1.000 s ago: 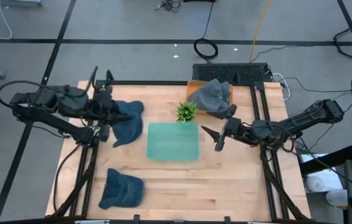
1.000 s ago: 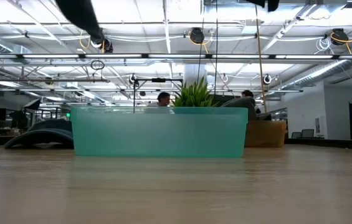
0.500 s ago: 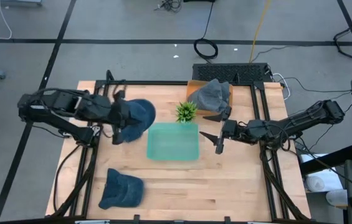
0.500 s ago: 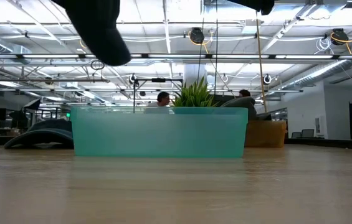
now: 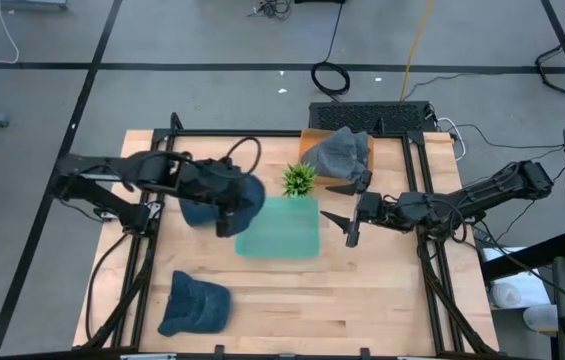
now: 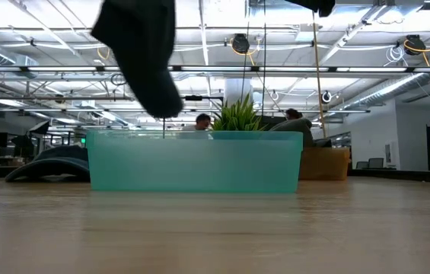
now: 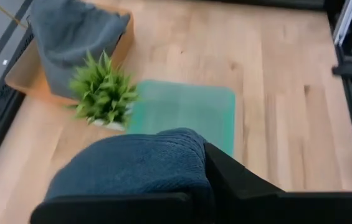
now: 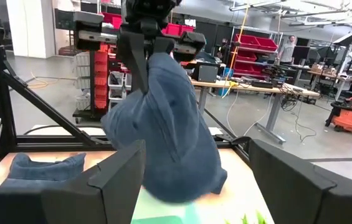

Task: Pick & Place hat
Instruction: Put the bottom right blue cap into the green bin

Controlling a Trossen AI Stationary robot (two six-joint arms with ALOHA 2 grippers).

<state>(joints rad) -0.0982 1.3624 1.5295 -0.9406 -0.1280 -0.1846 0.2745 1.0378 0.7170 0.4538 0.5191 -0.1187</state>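
The left end effector (image 5: pixel 224 192) is clamped on a blue hat (image 5: pixel 232 200), carried clear of the bench (image 5: pixel 382 300) at the 9 o'clock edge of the green bin (image 5: pixel 287 230) — lifted, I judge, so the fabric clears the wall before release. It hangs limp, so it may drape over the rim. The right end effector (image 5: pixel 347 208), fingers apart and holding nothing, waits at the bin's 3 o'clock. 3 more hats lie elsewhere — blue hats at 9 and 7 o'clock (image 5: pixel 194 305) and a grey hat (image 5: pixel 342 152) on a box at 1 o'clock.
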